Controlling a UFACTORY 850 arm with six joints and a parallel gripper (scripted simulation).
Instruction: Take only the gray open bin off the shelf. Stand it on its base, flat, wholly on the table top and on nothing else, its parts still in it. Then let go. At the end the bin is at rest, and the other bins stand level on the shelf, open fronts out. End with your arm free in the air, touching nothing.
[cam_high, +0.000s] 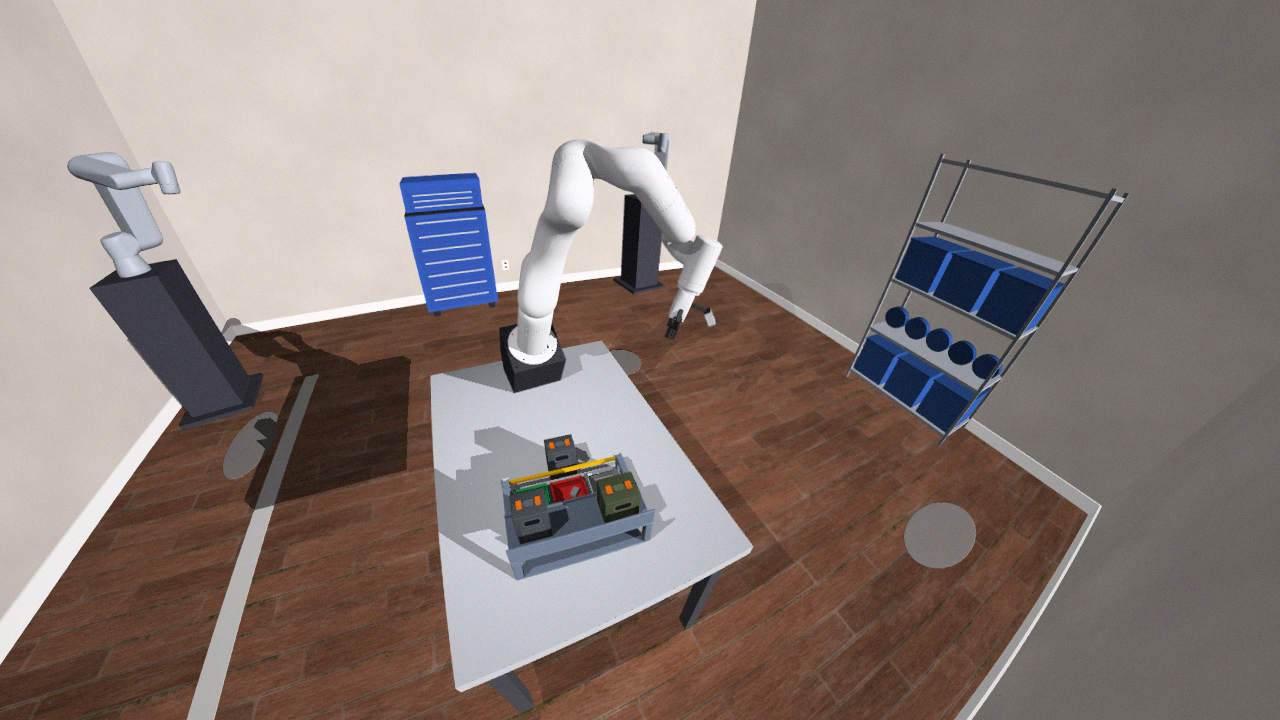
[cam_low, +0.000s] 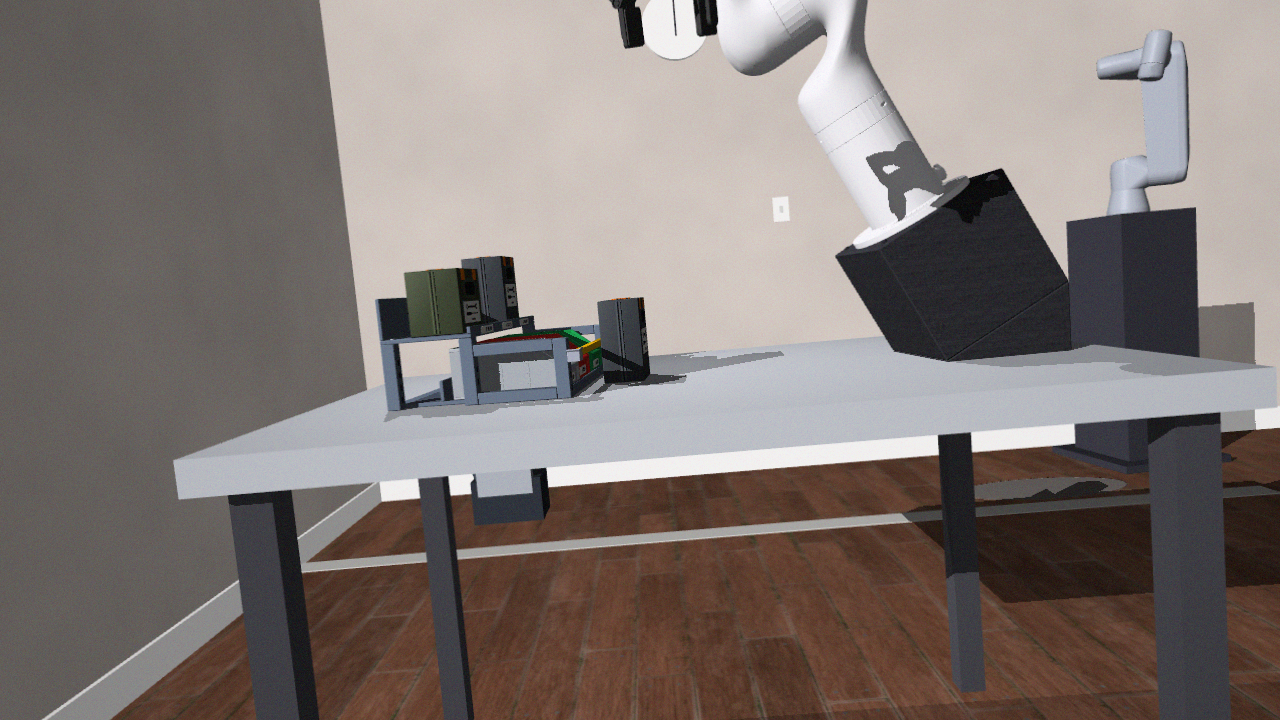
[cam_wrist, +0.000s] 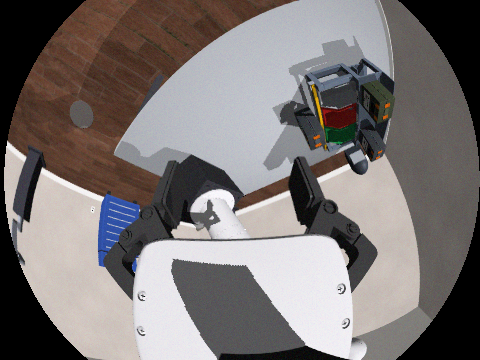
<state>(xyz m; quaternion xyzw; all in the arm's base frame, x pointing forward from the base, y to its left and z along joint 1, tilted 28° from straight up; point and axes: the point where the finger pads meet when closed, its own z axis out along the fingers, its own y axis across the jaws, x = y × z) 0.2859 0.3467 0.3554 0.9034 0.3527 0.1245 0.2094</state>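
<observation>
The gray open bin (cam_wrist: 340, 95) sits in the shelf (cam_high: 581, 535) (cam_low: 561, 367) at one end of the bin row. The red bin (cam_high: 562, 490) (cam_wrist: 340, 116) is beside it, then the green bin (cam_wrist: 342, 134). A yellow bar (cam_wrist: 318, 112) runs along their front. Some loose parts show around the red bin in the top view; the gray bin's parts cannot be made out. My gripper (cam_high: 673, 326) (cam_low: 669, 22) (cam_wrist: 236, 171) is open and empty, high up and far from the shelf. The shelf stands on the table (cam_high: 537, 626) (cam_low: 805, 385) (cam_wrist: 225, 90).
A green box (cam_high: 617, 499) (cam_low: 434, 302) (cam_wrist: 381, 102) and a dark gray box (cam_high: 530, 517) (cam_low: 487, 286) (cam_wrist: 371, 144) stand on the shelf's upper deck. Another dark box (cam_high: 561, 454) (cam_low: 620, 340) (cam_wrist: 307, 130) stands on the table before the bin row. The arm's black base (cam_high: 535, 371) is at the table's end.
</observation>
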